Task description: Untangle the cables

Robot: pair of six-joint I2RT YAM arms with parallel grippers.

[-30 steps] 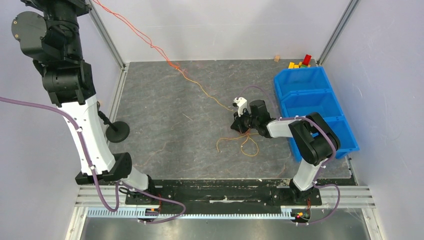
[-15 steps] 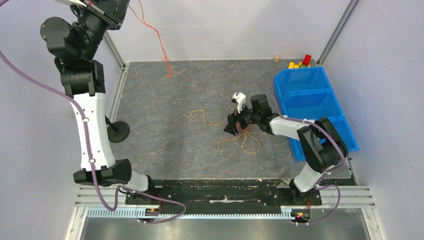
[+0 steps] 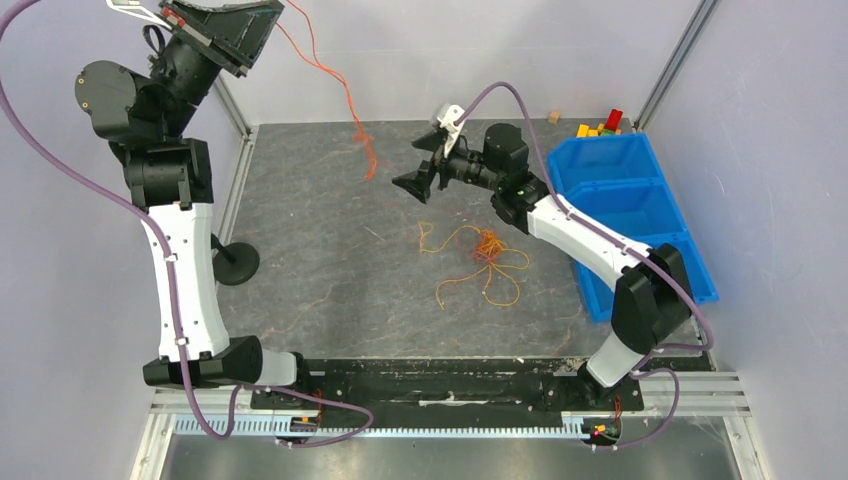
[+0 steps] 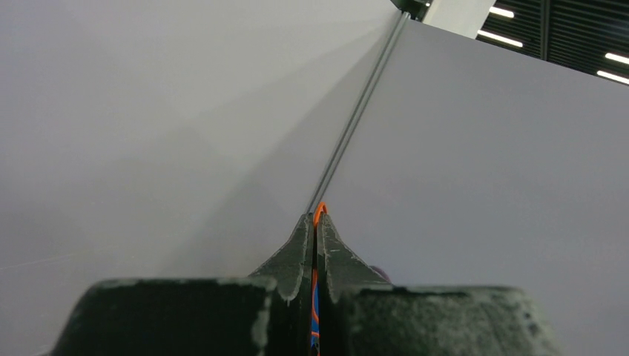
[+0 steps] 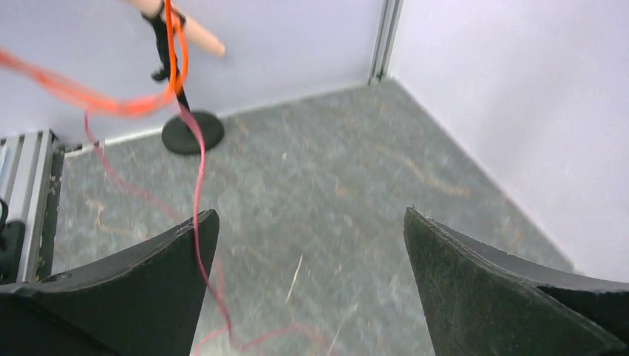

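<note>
High at the far left corner, the left gripper [image 3: 262, 14] has its fingers pressed together on a thin red-orange cable [image 3: 350, 100]; a small orange loop pokes out past the tips in the left wrist view [image 4: 320, 211]. From there the cable hangs down in a kinked line, its lower end above the grey mottled table mat [image 3: 320, 250]. The right gripper [image 3: 420, 166] hovers to the right of that hanging end, fingers spread wide with nothing between them (one red strand passes just beside a finger [image 5: 148, 289]; contact unclear). A loose tangle of orange and pale yellow cables [image 3: 485, 255] lies on the mat nearer the bases, well apart from both grippers
</note>
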